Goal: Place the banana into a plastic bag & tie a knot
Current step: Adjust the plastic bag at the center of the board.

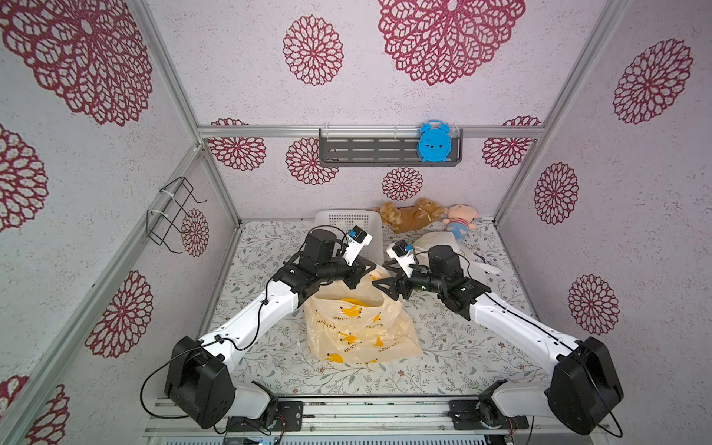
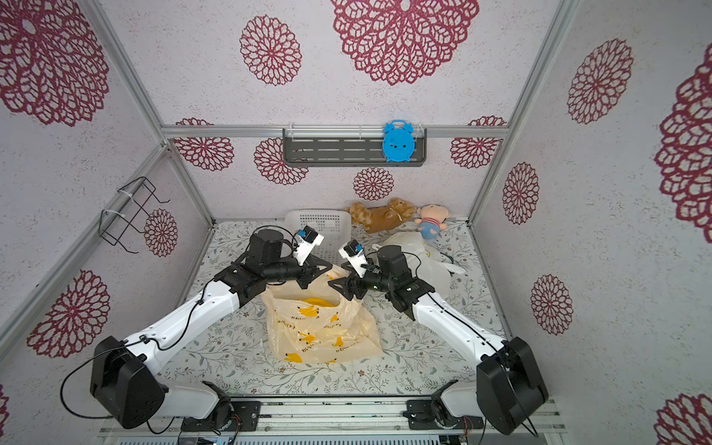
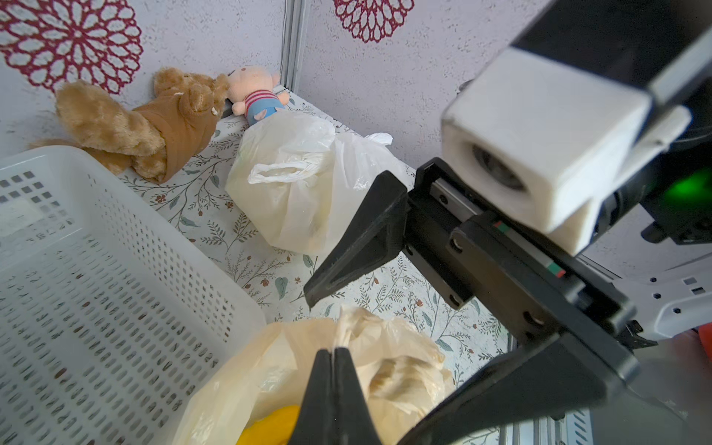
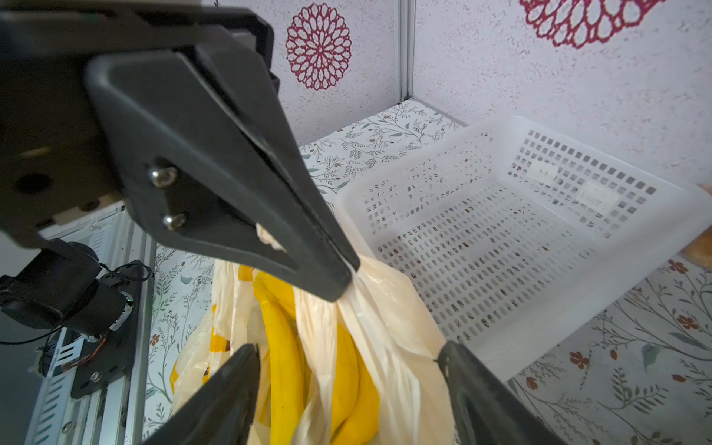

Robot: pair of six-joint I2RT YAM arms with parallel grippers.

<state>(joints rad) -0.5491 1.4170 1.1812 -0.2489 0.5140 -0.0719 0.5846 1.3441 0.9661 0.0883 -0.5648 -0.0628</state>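
Left end effector (image 4: 346, 277) clamped on plastic bag (image 1: 358, 327), right end effector (image 4: 346, 352) spread, banana (image 4: 283, 346) below

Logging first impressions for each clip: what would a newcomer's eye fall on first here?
The banana-print plastic bag mid-table, bananas showing inside, its handle pinched in the shut left gripper while the open right gripper straddles it. Then the blue alarm clock on the back-wall shelf and the plush toys at the far right corner.

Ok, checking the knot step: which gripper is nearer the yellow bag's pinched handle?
Left. The left gripper is shut on the handle; the right gripper is open just short of it, jaws either side of the bag.
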